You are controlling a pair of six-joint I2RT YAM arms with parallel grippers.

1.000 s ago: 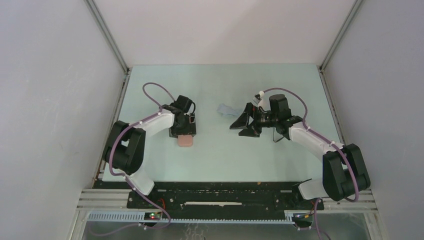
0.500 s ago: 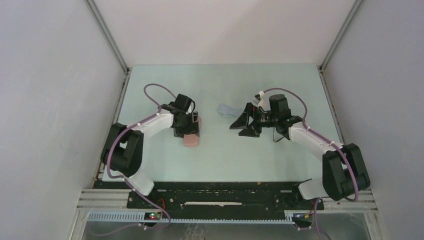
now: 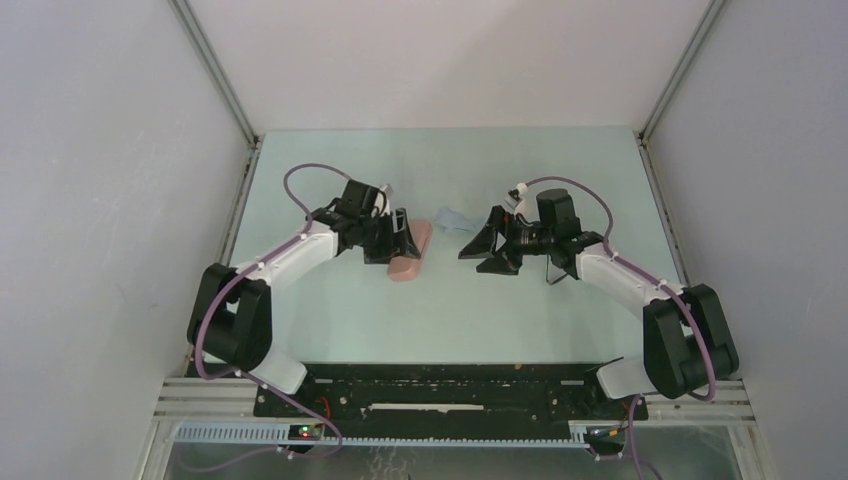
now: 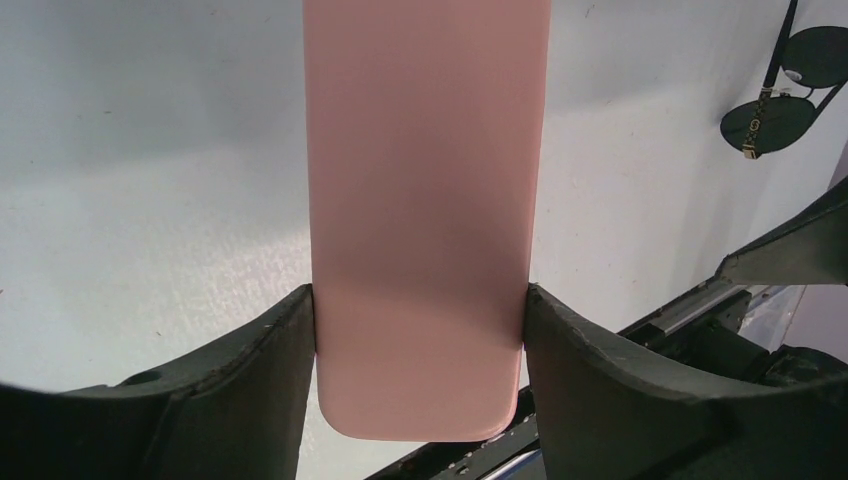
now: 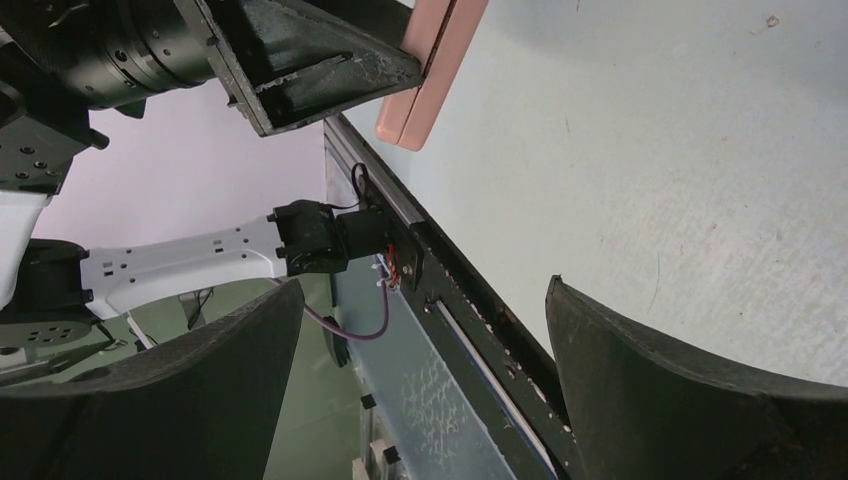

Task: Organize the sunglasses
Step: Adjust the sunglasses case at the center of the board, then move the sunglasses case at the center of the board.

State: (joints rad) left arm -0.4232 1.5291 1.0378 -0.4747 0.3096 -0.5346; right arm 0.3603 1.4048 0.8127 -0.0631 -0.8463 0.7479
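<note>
the left fingers pinch the pink case. the right fingers are spread wide, and the sunglasses lie on the counter.

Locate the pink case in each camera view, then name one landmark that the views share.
Top external: the pink case sits left of centre, clamped in the left claw.
Left wrist: the case fills the middle, running down from the top edge.
Right wrist: at the top edge, near the middle, one rounded end pokes out.
Shared landmark: the left claw gripping it.
</note>
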